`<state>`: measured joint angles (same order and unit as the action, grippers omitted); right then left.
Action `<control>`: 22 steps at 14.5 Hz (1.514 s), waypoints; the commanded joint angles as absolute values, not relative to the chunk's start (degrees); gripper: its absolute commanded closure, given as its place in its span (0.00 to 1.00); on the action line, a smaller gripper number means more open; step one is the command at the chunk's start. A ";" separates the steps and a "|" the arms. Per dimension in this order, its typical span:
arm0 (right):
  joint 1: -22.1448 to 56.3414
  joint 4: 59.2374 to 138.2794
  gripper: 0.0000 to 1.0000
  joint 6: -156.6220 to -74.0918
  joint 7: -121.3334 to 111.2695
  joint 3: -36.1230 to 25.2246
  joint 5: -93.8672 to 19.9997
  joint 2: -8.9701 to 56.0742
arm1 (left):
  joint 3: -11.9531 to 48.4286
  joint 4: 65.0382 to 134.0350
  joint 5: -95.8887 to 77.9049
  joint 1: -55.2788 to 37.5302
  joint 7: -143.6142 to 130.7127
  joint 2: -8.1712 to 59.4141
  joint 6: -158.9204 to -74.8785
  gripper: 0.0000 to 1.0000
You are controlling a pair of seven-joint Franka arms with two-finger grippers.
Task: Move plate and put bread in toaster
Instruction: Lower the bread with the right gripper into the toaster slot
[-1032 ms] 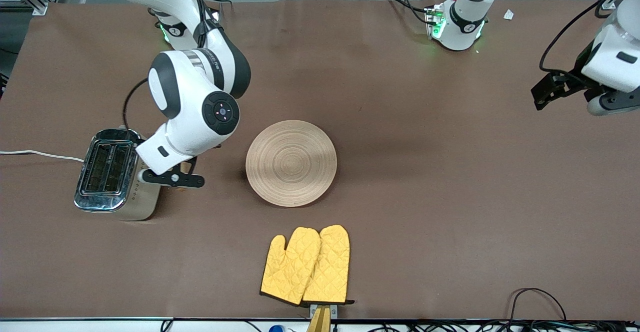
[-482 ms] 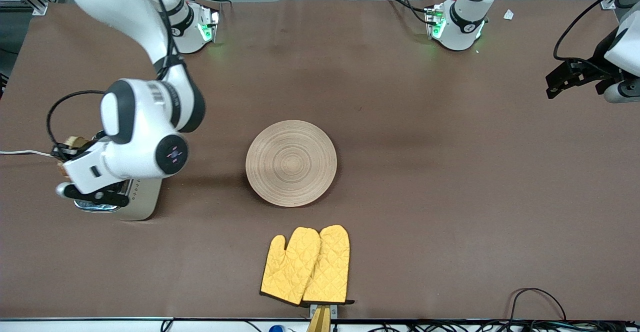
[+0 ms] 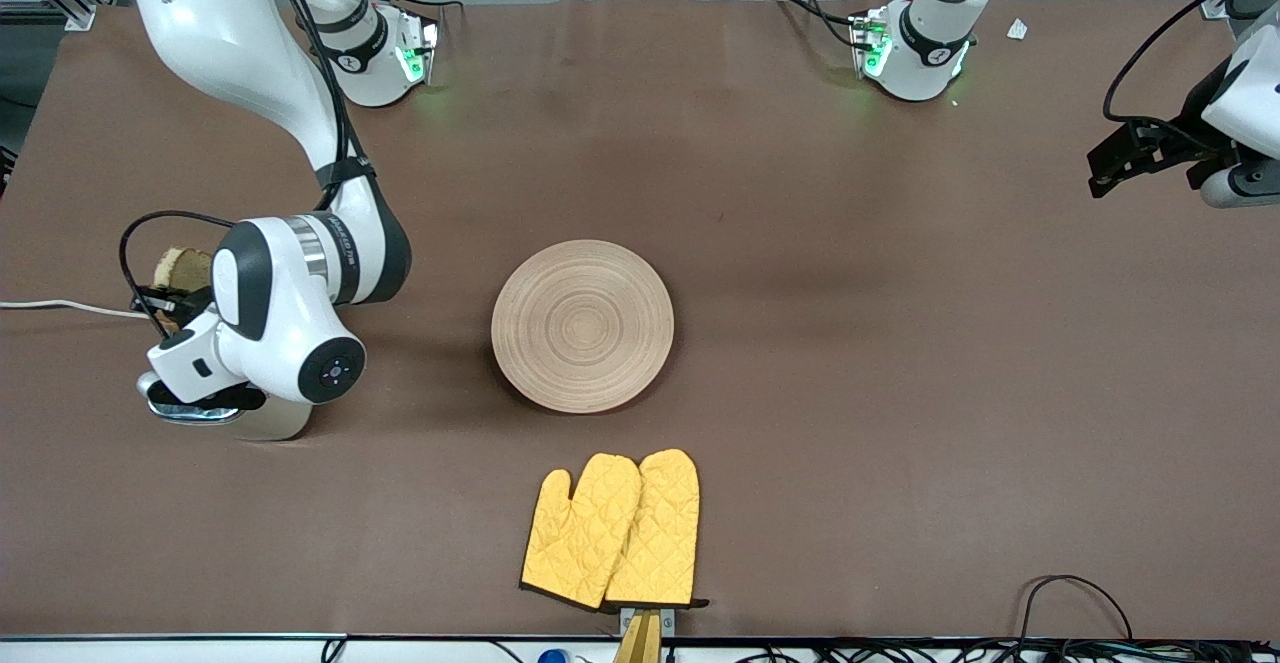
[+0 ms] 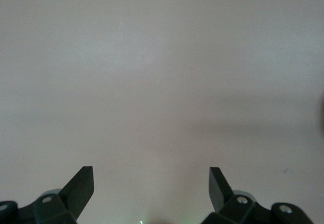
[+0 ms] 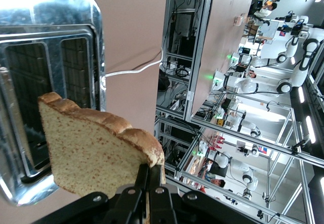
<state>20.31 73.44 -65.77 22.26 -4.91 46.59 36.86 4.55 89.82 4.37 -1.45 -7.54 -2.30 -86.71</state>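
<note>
My right gripper is shut on the bread, a brown slice pinched at one crust edge. In the right wrist view the bread hangs just over the chrome top and two slots of the toaster. From the front, the arm's hand hides most of the toaster. The wooden plate lies bare at mid-table. My left gripper waits open in the air at the left arm's end of the table, with nothing between its fingers.
Two yellow oven mitts lie near the table's front edge, nearer the camera than the plate. The toaster's white cord runs off the right arm's end of the table. Black cables lie along the front edge.
My right arm swung with the bread from between the toaster and the plate to over the toaster. The left gripper drew back a little toward its end of the table.
</note>
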 commanded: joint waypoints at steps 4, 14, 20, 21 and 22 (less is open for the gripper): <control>19.60 69.35 1.00 -65.30 21.80 -4.66 45.35 38.93 | 4.31 90.35 3.78 -1.41 -6.85 -2.64 -87.10 0.00; 18.55 61.27 1.00 -68.11 21.71 -4.57 45.26 45.17 | 4.83 89.83 3.96 -1.93 -6.86 -1.93 -87.10 0.00; 18.28 59.85 1.00 -68.91 18.90 -5.10 46.05 45.18 | 5.01 89.82 3.87 -2.11 -6.86 -1.76 -87.10 0.00; 18.19 59.85 1.00 -68.99 18.98 -5.27 46.05 45.18 | 5.01 89.74 3.87 -2.11 -6.77 -1.76 -87.10 0.00; 18.19 59.85 1.00 -69.08 18.90 -5.45 46.14 45.18 | 5.01 89.65 3.87 -2.11 -6.77 -1.76 -87.10 0.00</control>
<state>18.89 61.69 -69.10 20.25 -5.38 45.86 44.26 5.07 90.08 4.37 -1.92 -7.54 -1.73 -86.83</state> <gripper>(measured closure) 0.960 0.000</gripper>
